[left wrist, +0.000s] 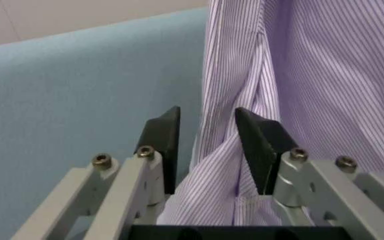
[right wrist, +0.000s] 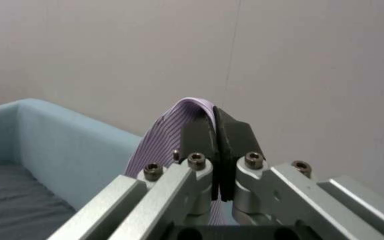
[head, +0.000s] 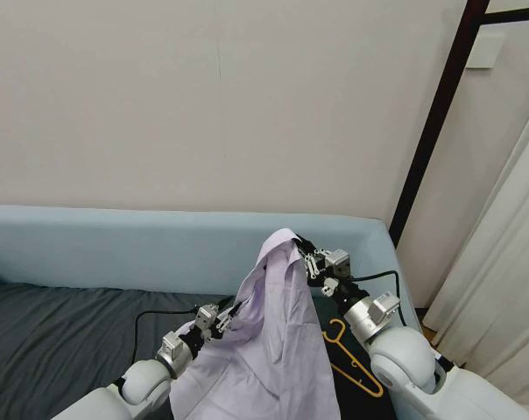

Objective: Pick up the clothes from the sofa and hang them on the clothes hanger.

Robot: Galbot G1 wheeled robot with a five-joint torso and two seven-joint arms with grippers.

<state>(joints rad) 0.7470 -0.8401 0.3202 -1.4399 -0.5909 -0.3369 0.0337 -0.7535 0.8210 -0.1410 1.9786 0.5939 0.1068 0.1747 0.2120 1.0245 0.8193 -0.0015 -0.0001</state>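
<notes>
the right gripper (head: 301, 251) is clamped tight on the top edge of the lilac striped shirt (head: 278, 350), holding it up in front of the sofa (head: 116, 249) backrest. lower, over the sofa's dark seat (head: 45, 337), the left gripper (head: 229, 312) has its fingers apart with a shirt fold between them. an orange hanger (head: 352, 366) lies on the seat just beside the shirt, under the right arm. a pale curtain (head: 501, 289) hangs past the sofa's right end.

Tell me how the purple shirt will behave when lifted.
Likely floppy: the shirt hangs in folds from the right gripper, shut on its top. Probably light, since one pinch holds it. It may swing: the left gripper is open around a fold.
</notes>
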